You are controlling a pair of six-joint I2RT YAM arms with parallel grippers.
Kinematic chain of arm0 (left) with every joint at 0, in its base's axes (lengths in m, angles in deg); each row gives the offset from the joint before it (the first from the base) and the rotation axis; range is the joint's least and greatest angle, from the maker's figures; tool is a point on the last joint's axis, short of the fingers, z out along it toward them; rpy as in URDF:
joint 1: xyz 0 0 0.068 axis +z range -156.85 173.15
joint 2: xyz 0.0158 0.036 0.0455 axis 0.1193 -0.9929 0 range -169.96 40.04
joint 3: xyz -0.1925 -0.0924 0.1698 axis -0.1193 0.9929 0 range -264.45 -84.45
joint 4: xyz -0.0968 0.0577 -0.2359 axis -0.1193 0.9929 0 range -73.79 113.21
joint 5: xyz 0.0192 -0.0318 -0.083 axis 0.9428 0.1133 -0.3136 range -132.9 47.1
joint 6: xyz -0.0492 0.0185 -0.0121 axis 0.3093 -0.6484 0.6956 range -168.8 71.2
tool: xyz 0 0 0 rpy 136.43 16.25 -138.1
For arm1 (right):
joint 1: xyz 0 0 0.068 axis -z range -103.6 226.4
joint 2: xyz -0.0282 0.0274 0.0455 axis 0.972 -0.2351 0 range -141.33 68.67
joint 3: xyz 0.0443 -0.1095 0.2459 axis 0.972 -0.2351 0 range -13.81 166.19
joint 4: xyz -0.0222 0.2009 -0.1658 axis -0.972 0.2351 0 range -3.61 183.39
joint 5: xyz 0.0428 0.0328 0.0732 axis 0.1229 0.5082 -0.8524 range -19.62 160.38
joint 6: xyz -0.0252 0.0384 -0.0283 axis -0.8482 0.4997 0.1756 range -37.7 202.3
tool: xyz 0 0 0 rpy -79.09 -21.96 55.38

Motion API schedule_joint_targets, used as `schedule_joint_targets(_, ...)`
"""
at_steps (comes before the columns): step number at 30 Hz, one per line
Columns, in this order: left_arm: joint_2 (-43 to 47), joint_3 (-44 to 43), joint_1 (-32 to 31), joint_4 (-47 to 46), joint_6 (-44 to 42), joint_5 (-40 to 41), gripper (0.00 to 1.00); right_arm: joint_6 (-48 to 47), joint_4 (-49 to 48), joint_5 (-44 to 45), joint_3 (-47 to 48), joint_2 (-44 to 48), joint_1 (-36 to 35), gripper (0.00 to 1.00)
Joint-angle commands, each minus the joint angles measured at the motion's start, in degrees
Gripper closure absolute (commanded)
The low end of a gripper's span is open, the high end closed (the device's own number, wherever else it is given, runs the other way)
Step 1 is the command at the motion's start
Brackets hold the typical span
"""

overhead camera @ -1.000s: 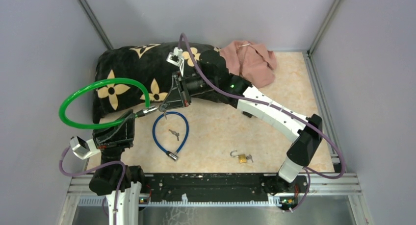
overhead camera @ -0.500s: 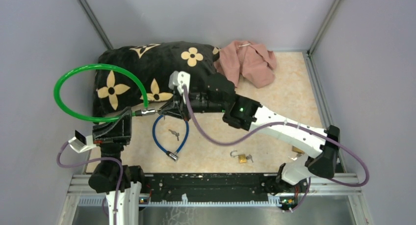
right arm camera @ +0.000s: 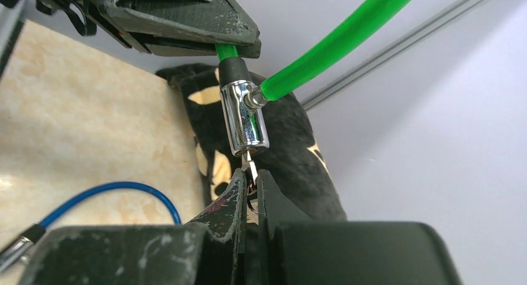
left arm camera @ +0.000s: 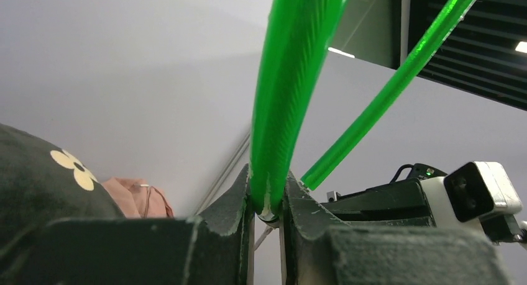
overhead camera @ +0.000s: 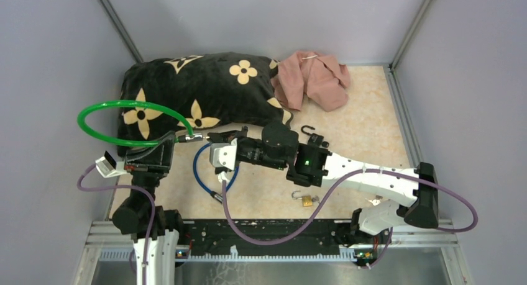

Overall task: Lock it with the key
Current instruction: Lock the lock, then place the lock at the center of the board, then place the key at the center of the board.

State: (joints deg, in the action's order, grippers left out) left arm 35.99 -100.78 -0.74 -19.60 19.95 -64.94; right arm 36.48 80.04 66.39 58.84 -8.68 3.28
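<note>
Lock-with-key, status note.

- Chrome cylinder (right arm camera: 245, 125) of green cable lock (left arm camera: 292, 80) is held up off the worktop (overhead camera: 366, 123), just in front of the black cushion (overhead camera: 199, 89). The loop arcs out to the left.
- Right wrist view: cable's free end pin looks seated in the cylinder's side, so the loop appears closed. Can't confirm it is latched.
- Key (right arm camera: 250, 164) sits w/ blade tip in the keyway at the cylinder's lower end. A short length of blade shows betw. cylinder and fingers.
- Right tool (right arm camera: 250, 180): jaws pressed together, pinching the key bow, roughly in line w/ the cylinder axis.
- Left tool (left arm camera: 268, 201): jaws clamped on the green cable right beside the cylinder, acting as the brace.

Step in hand (judgement): key insertion done; the turn under way.

Next move calls for: finish rotating the right wrist about the cylinder axis while the left holds firm, then let go of the key or draw it out. Any off-axis load could bend the blade or twist the cable out of the left grip.

Elsewhere on worktop: blue cable lock (overhead camera: 214, 173) below the two tools, brass padlock (overhead camera: 306, 200) near the front edge, pink cloth (overhead camera: 317, 77) at the back. None in use.
</note>
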Motion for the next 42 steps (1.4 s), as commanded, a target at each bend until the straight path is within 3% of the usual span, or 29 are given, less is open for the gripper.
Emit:
schedule_joint_targets(1, -0.4, -1.2, -0.7, 3.5, -2.3, -10.1, 1.00, -7.5, -8.5, -4.1, 1.8, -0.4, -3.6, 1.00)
schedule_joint_targets(6, 2.9, -2.8, -0.7, 4.4, -13.1, -1.3, 1.00, -1.2, 1.9, -8.3, 0.5, 1.3, 3.4, 1.00)
schedule_joint_targets(8, 3.1, -4.2, -0.9, 4.0, -21.1, 2.0, 1.00, 1.9, 1.9, -8.5, -3.9, 4.0, 6.7, 1.00)
schedule_joint_targets(11, 3.0, -4.9, -1.4, 1.9, -26.8, 5.9, 1.00, 5.4, -0.7, -5.9, -12.8, 9.5, 9.8, 1.00)
schedule_joint_targets(17, 3.0, -3.8, -1.4, -0.7, -24.1, 0.9, 1.00, 13.7, -4.2, -1.5, -25.5, 20.2, 13.0, 1.00)
schedule_joint_targets(20, 1.5, -5.3, -1.4, 13.1, -22.1, 0.8, 1.00, 18.4, -2.8, 2.3, -26.8, 23.6, 13.0, 1.00)
schedule_joint_targets(22, -2.2, -6.4, -1.4, 25.8, -21.4, -2.0, 1.00, 22.0, -1.1, 5.8, -26.3, 25.2, 13.0, 1.00)
schedule_joint_targets(24, -9.2, -6.1, -1.7, 33.7, -22.5, -9.7, 1.00, 26.2, 1.1, 9.8, -25.0, 26.1, 13.0, 1.00)
schedule_joint_targets(28, -22.6, -5.2, -6.6, 40.2, -31.0, -24.0, 1.00, 33.9, 6.7, 11.8, -21.6, 26.4, 13.0, 1.00)
schedule_joint_targets(31, -28.8, -6.5, -13.4, 44.4, -36.7, -25.3, 1.00, 41.4, 9.6, 11.1, -21.0, 26.4, 12.9, 1.00)
schedule_joint_targets(33, -32.8, -6.5, -18.2, 44.7, -36.2, -24.4, 1.00, 46.6, 9.9, 9.4, -21.6, 25.8, 12.9, 1.00)
schedule_joint_targets(37, -43.4, -3.8, -25.4, 33.2, -28.2, -26.9, 1.00, 57.7, 9.9, 6.9, -24.2, 22.4, 12.8, 1.00)
schedule_joint_targets(42, -53.3, -3.1, -33.7, 31.2, -27.6, -19.8, 1.00, 66.6, 11.5, 9.9, -27.3, 19.7, 12.8, 1.00)
